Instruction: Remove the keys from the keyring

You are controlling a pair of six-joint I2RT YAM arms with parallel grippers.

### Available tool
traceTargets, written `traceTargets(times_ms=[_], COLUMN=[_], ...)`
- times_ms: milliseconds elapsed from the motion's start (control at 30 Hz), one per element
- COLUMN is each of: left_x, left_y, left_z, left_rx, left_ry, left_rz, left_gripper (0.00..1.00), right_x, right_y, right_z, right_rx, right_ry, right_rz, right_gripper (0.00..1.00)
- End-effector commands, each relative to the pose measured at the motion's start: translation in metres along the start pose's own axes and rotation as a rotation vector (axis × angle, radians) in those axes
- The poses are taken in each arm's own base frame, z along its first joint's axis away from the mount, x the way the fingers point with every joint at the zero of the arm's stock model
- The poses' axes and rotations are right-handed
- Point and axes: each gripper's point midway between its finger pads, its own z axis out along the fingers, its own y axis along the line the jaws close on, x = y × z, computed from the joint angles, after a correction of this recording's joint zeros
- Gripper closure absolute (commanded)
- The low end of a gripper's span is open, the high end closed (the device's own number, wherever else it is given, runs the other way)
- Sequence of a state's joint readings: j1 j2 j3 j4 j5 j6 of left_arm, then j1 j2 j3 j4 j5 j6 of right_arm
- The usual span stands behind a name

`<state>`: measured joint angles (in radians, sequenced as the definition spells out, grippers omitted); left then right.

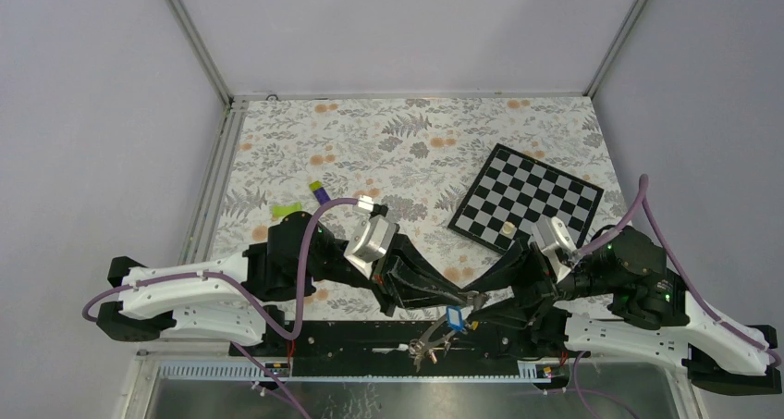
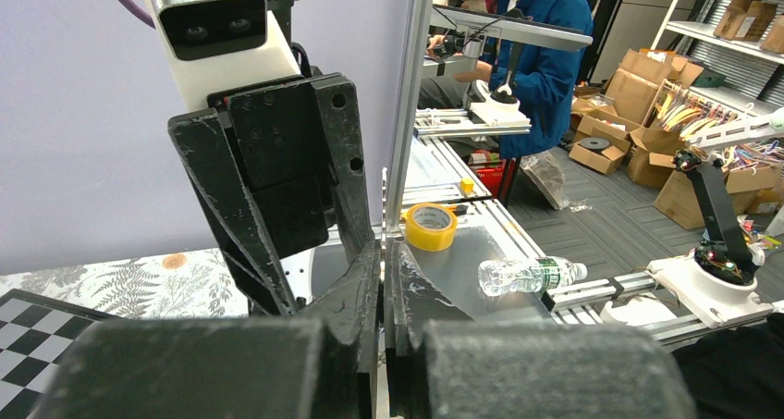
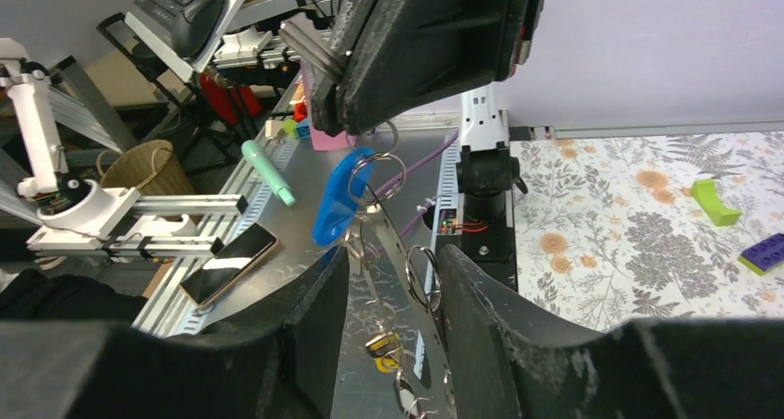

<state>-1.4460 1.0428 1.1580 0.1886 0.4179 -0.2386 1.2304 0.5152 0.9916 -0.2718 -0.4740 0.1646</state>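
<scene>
The keyring [image 3: 402, 326], a flat grey metal ring, hangs edge-on past the table's near edge. My left gripper [image 3: 365, 128] is shut on its upper rim. In the left wrist view the ring shows only as a thin edge [image 2: 384, 217] between the closed left gripper [image 2: 384, 252]. My right gripper [image 3: 390, 257] stands open astride the ring, with a gap on each side. A blue tag [image 3: 335, 197], small split rings and a yellow-headed key [image 3: 380, 344] dangle from it. From above, the blue tag [image 1: 455, 319] and the keys [image 1: 427, 350] hang below the meeting grippers.
A checkerboard [image 1: 527, 197] lies at the right of the floral table. A purple-and-green block [image 1: 319, 192] and a green piece [image 1: 287, 206] lie at the left. Below the near edge a metal shelf [image 3: 277, 280] carries a phone [image 3: 226, 266], a tape roll [image 2: 430, 227] and a bottle [image 2: 527, 274].
</scene>
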Motion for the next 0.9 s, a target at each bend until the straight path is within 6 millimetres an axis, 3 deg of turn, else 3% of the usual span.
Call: traceTargets(times_ms=[0, 433, 500, 700, 867], left_x=[-0.045, -0.041, -0.041, -0.04, -0.04], left_y=[-0.008, -0.001, -0.001, -0.001, -0.001], left_z=[-0.003, -0.006, -0.005, -0.004, -0.004], left_rx=[0.004, -0.034, -0.035, -0.028, -0.027], left_ry=[-0.134, -0.136, -0.134, -0.132, -0.136], left_rz=[0.069, 0.067, 0.067, 0.065, 0.069], left_gripper=[1.0, 1.0, 1.0, 1.0, 1.0], right_x=[-0.012, -0.017, -0.021, -0.04, -0.03], right_y=[0.018, 0.041, 0.034, -0.015, -0.036], right_z=[-0.001, -0.006, -0.007, -0.015, -0.007], right_rx=[-0.081, -0.205, -0.159, 0.125, 0.201], right_ry=[-0.02, -0.038, -0.076, -0.239, -0.224], right_rz=[0.017, 0.048, 0.011, -0.066, -0.087], right_gripper=[0.53, 0.48, 0.48, 0.5, 0.55])
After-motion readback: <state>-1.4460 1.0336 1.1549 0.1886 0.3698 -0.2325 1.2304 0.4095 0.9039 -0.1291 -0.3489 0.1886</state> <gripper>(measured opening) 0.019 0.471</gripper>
